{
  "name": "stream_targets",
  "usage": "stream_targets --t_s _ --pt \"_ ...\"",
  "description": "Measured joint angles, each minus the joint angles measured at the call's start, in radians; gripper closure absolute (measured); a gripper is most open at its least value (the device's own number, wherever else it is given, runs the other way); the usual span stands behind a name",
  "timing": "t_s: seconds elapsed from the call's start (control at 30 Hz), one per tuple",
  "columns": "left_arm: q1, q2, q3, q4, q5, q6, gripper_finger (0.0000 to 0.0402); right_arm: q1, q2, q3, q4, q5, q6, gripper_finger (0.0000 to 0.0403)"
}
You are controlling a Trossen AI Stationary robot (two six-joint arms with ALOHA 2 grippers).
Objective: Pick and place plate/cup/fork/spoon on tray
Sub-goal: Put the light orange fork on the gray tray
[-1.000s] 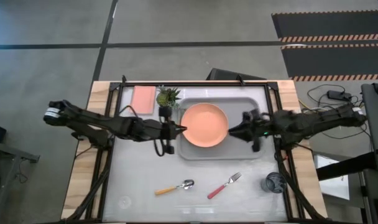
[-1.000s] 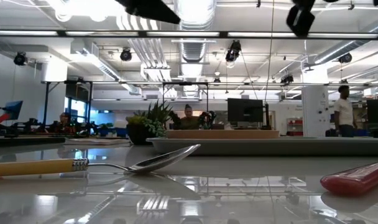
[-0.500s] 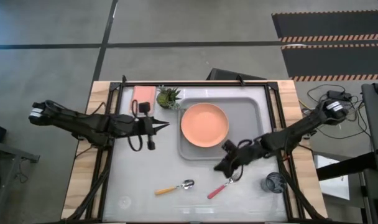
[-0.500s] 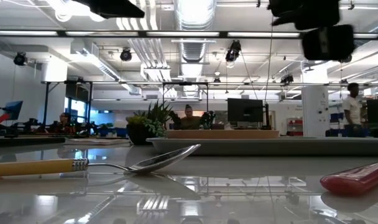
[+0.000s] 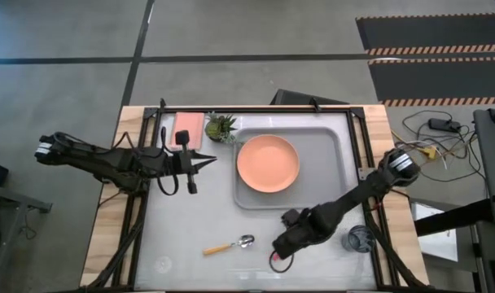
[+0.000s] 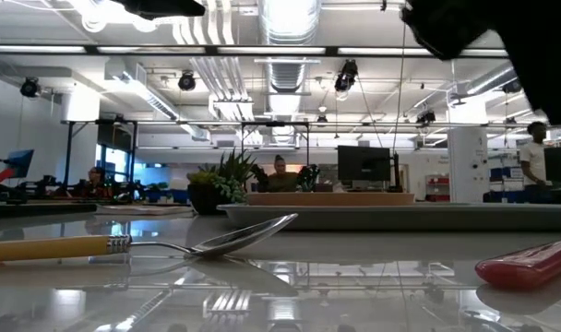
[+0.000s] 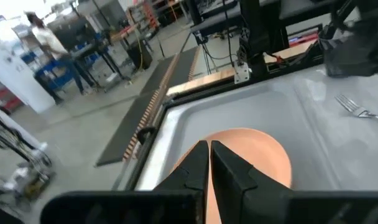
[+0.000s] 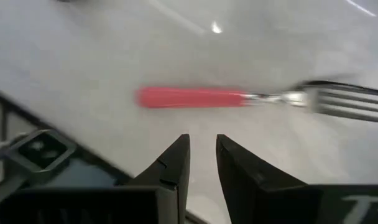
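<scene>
Tableware for this task is split between the tray [image 5: 333, 163] and the bare bench [image 5: 190, 220]. Going left to right in the high view: the left arm lies along the left half of the bench, its claw [image 5: 208, 160] pointing toward the tray and stopping short of the tray's left rim. It has pulled back since a second ago, when its tip was touching the plate's left edge; in the left wrist view the two fingers [image 7: 192, 163] are pressed together, clenched on nothing, with the plate [image 7: 254, 155] ahead of them. Behind that arm sit a pink pad [image 5: 186, 126] and a small plant [image 5: 221, 126]. The salmon plate [image 5: 268, 163] lies flat in the left part of the tray, where it was before. In front of the tray, on the bench, the spoon [image 5: 228, 244] lies with its orange handle to the left, unmoved. Just right of it the right claw [image 5: 281, 248] has swung from the plate's right side down to the near edge and now covers most of the fork [image 5: 274, 260]; only the end of the red handle shows. The right wrist view has the fork [image 8: 239, 98] lying flat ahead of the fingers [image 8: 173, 163], which are nearly together with a narrow gap and hold nothing. Farthest right, the dark cup [image 5: 361, 239] stands on the bench near the front right corner, clear of the tray.
</scene>
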Motion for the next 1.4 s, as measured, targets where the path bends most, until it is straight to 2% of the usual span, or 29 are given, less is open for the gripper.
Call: stream_targets --t_s 0.23,0.4,0.5,0.6,0.73,0.9,1.03,1.13,1.4 --pt "0.0 0.007 -0.001 0.068 0.0 0.118 0.0402 -0.024 0.118 0.119 -0.01 0.027 0.014 0.036" --pt "0.0 0.005 -0.001 0.067 0.0 0.19 0.0402 -0.018 0.15 0.124 -0.014 0.003 0.125 0.039" --pt "0.0 0.004 -0.002 0.061 -0.011 0.2 0.0402 0.009 0.149 0.124 -0.01 0.069 0.214 0.0391" --pt "0.0 0.002 -0.003 0.043 -0.089 0.206 0.0402 0.054 0.149 0.124 -0.008 0.1 0.314 0.0374" --pt "0.001 -0.01 -0.008 0.042 -0.201 0.206 0.0402 0.088 0.149 0.112 -0.058 0.116 0.4 0.0322" --pt "0.0 -0.03 -0.013 0.013 -0.208 0.196 0.0402 0.094 0.149 0.084 -0.104 0.183 0.499 0.0243" --pt "0.0 -0.04 -0.014 0.002 -0.208 0.188 0.0402 0.093 0.149 0.078 -0.101 0.217 0.522 0.0199" --pt "0.0 -0.044 -0.015 -0.002 -0.208 0.176 0.0402 0.091 0.15 0.067 -0.109 0.217 0.53 0.0188" --pt "0.0 -0.043 -0.015 -0.008 -0.207 0.17 0.0402 0.097 0.151 0.007 -0.112 0.206 0.573 0.0196"
